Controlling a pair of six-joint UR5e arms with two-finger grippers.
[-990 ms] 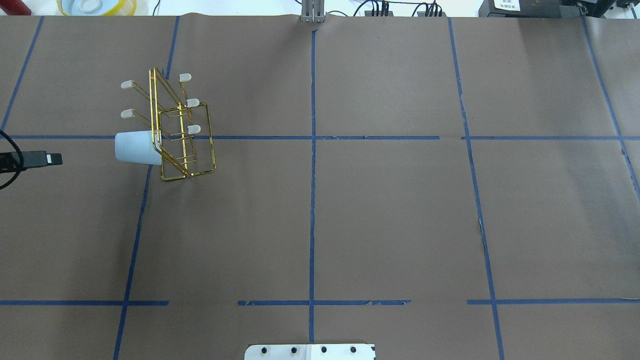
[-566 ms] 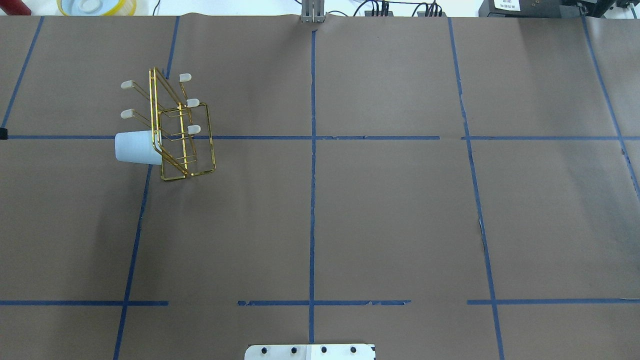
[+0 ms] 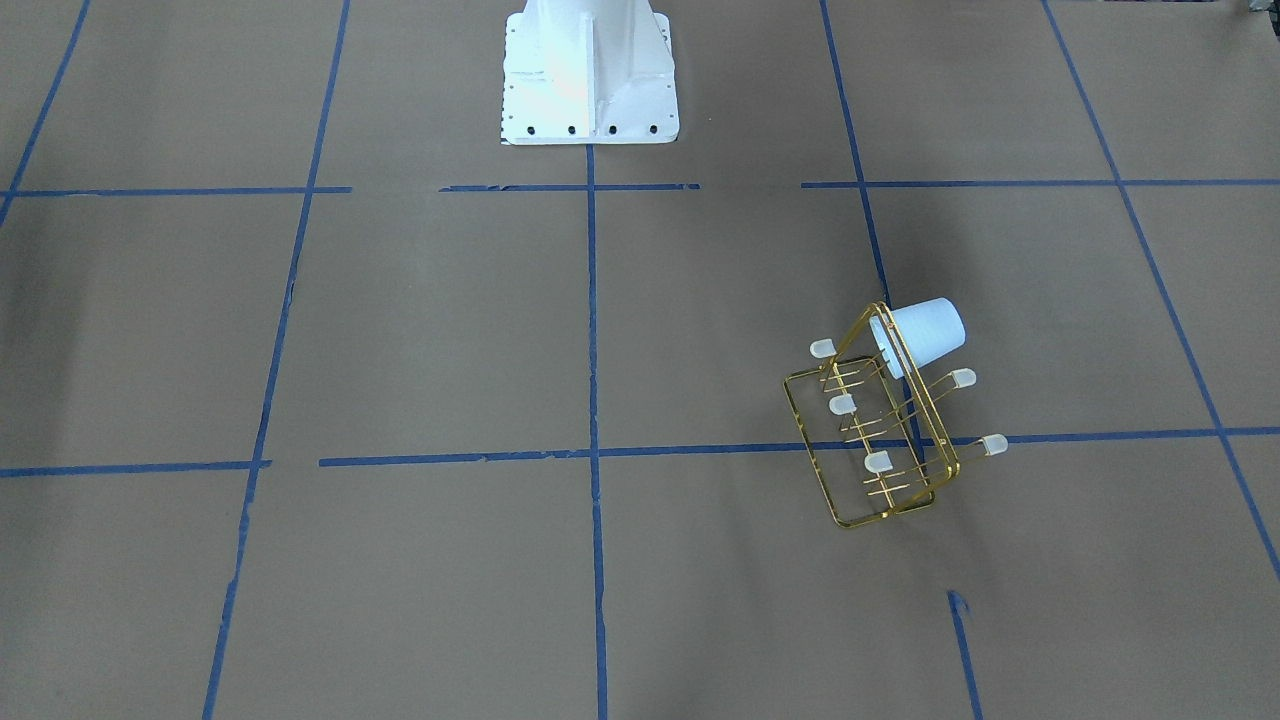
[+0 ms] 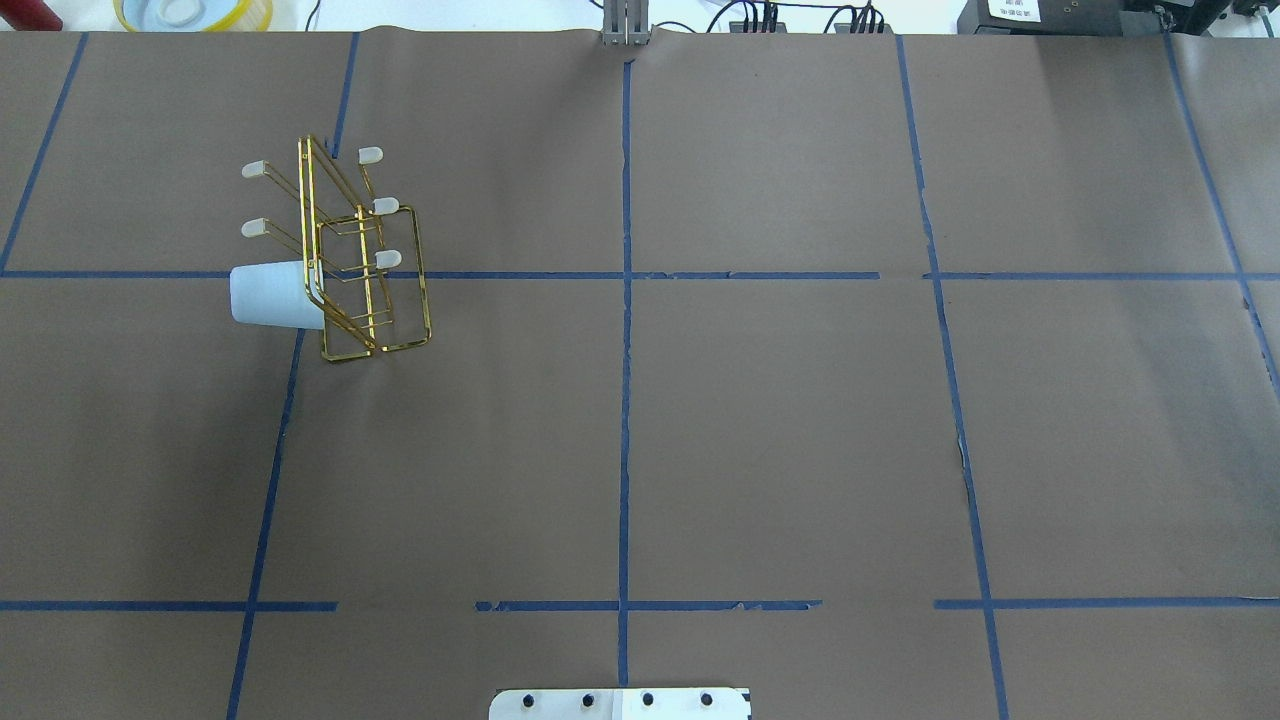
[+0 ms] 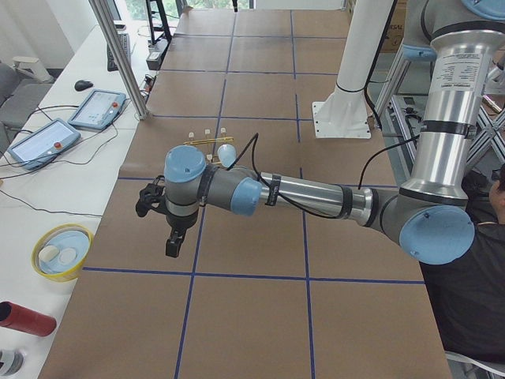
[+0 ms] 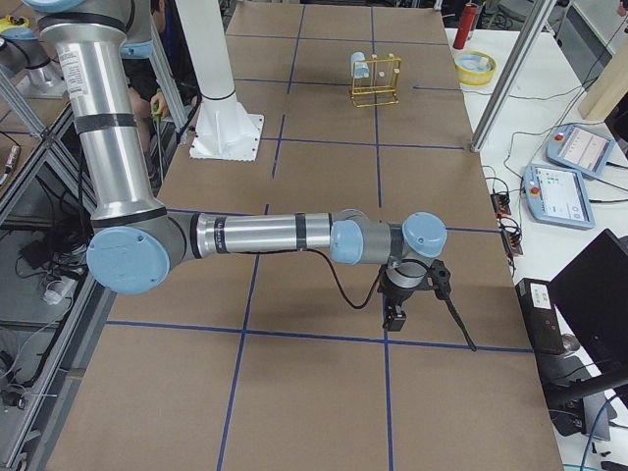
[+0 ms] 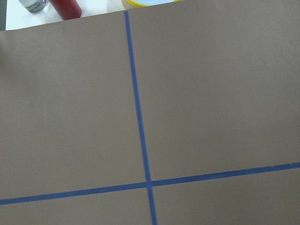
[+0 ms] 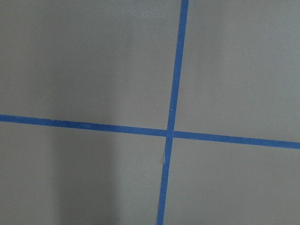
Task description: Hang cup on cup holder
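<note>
The cup sits on the near left peg of the cup holder. It is tipped on its side, with its mouth against the gold upright frame and its closed end pointing left. The rack stands on the brown paper table cover in the far left part, across a blue tape line. Five white-capped pegs show bare, two to the left of the frame and three to the right.

The left gripper shows only in the left side view, hanging high over the paper at the table's left end, well apart from the rack. I cannot tell whether its claw is wide or narrow. In that view the arm's wrist joint stands in front of the rack's lower part. The right gripper hangs over the right end, far from the rack, and its claw cannot be judged either.

A yellow-rimmed dish and a red cylinder lie beyond the far edge at the left, and two teach pendants lie off the far edge. The white robot base stands at the near middle. A person in dark clothes sits behind the robot.
</note>
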